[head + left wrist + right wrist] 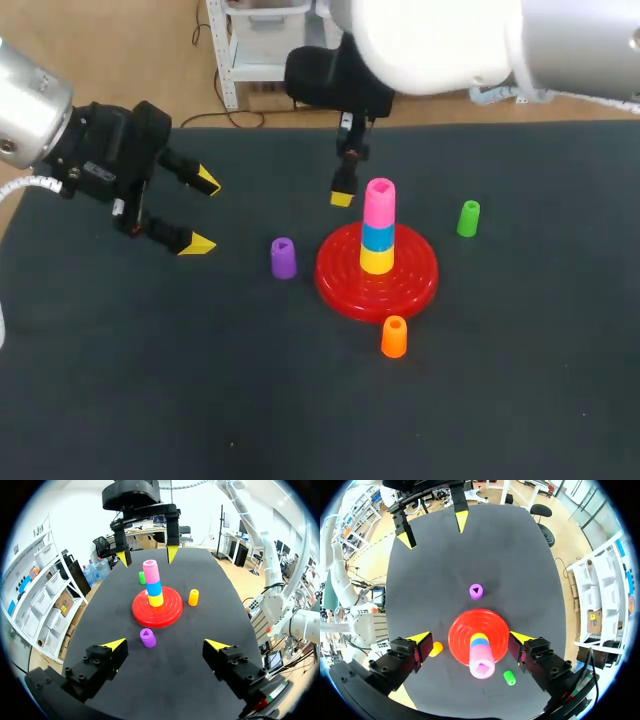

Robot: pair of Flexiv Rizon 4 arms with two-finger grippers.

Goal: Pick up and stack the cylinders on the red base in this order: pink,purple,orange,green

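My left tool [204,212] hung spread wide, empty, over the dark matte surface [120,380]; the smooth purple cylinder [283,257] showed its triangular hole; the ringed red base [420,278] bore yellow, blue, then the pink cylinder [379,200]; my right tool [469,637] gaped above it, holding nothing; the orange cylinder [394,336] and green cylinder [468,218] stood apart.
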